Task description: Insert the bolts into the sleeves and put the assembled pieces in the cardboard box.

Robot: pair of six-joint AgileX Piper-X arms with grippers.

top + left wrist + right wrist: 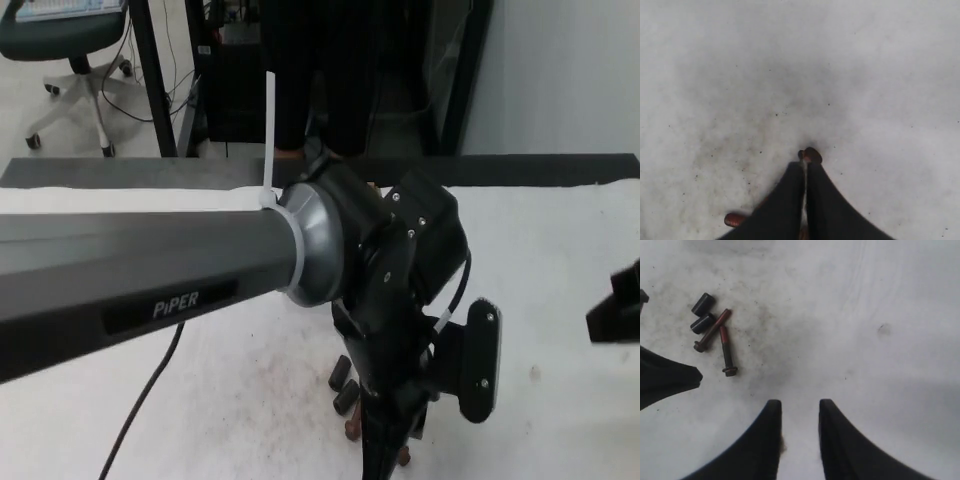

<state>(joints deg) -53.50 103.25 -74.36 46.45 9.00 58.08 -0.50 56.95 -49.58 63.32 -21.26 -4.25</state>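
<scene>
White tabletop (560, 400) carries two black sleeves (703, 304) with two reddish loose bolts (727, 351) just beside them, at the near middle. The left claw (805, 163) is clenched on nothing there. The right claw (799, 412) hangs released, farther right.

Robotics lab: office chair (62, 42) behind white bench (560, 260)

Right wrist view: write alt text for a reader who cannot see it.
The right gripper hangs open over the white bench, holding nothing. Farther off lie two loose bolts and two black sleeves, none assembled.
</scene>
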